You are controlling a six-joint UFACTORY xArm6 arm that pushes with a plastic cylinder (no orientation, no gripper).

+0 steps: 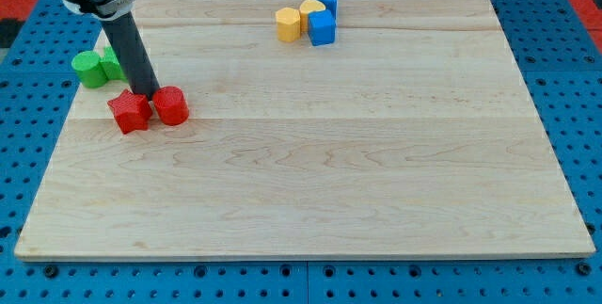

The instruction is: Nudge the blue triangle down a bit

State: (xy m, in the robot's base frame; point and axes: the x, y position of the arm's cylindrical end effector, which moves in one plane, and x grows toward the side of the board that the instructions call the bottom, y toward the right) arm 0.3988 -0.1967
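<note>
The blue triangle [327, 0] lies near the view's top, right of centre, at the back of a small cluster. A blue cube [322, 28] sits just below it, a yellow block [311, 8] touches its left side, and a yellow hexagon [288, 23] lies further left. My tip [149, 95] is far away at the view's left, just above the gap between a red star-shaped block [129, 111] and a red rounded block [171, 105]. It is not near the blue triangle.
Two green blocks [91, 69] [114, 62] lie at the board's left edge, partly behind the rod. The wooden board [329, 172] rests on a blue perforated table [583, 78].
</note>
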